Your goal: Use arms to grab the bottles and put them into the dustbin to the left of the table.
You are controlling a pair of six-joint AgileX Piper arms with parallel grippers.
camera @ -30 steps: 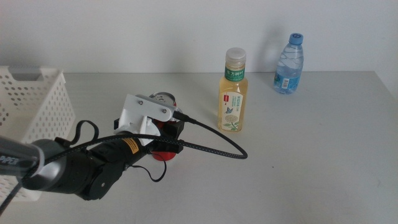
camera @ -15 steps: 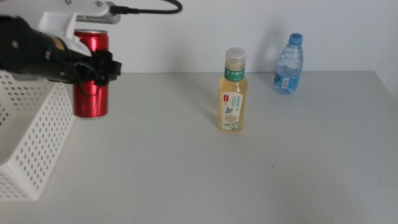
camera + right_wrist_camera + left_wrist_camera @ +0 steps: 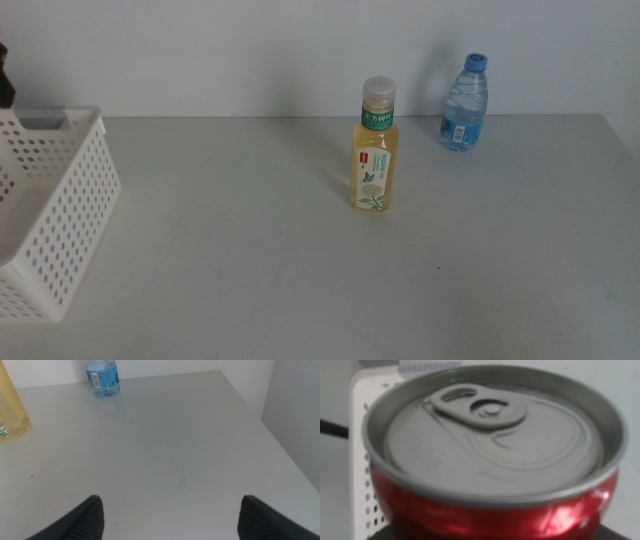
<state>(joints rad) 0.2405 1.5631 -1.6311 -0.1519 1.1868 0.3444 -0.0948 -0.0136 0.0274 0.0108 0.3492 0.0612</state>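
Now the can (image 3: 495, 460) fills the left wrist view, red wall and grey lid right against the left pincer, which seems to grip its mid-wall though only jaw edges show; thin metal, light, slick, best taken mid-wall; bin (image 3: 362, 450) just behind it; right pincer (image 3: 170, 515) gapes wide, empty, above the desk (image 3: 165, 435), tea (image 3: 12, 410) and water (image 3: 102, 377) well ahead.

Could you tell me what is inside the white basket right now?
The basket shows only its perforated walls; its floor is out of frame. The red can fills the left wrist view.
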